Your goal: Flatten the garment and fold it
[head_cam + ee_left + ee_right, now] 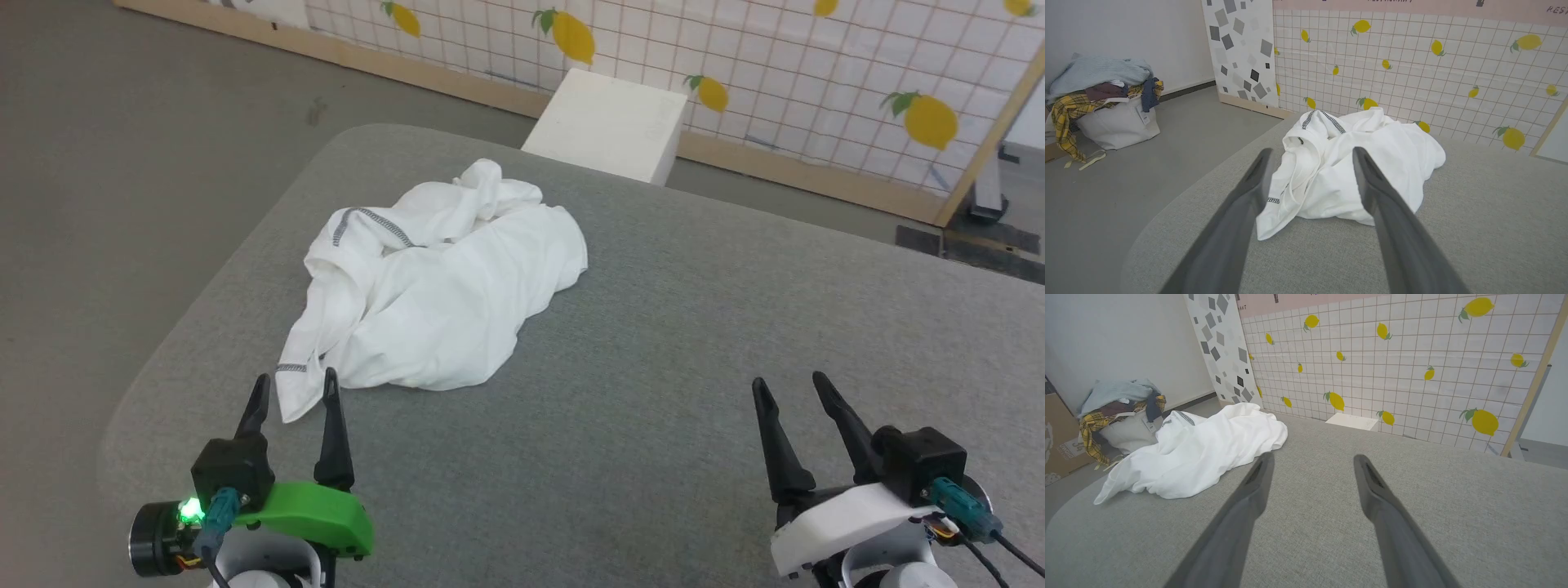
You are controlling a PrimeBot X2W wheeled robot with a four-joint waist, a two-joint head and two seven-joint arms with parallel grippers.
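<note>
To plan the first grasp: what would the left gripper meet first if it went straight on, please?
Probably the garment, whose near corner lies just ahead of the open left gripper; the gripper's height above the cloth is unclear.

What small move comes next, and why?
Probably ease the open left gripper forward to the near corner of the crumpled white thin-fabric garment: that corner lies just ahead of it, while the open right gripper stands well apart.

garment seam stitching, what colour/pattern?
Dark grey zigzag stitching on the white garment, clearest in the left wrist view.
</note>
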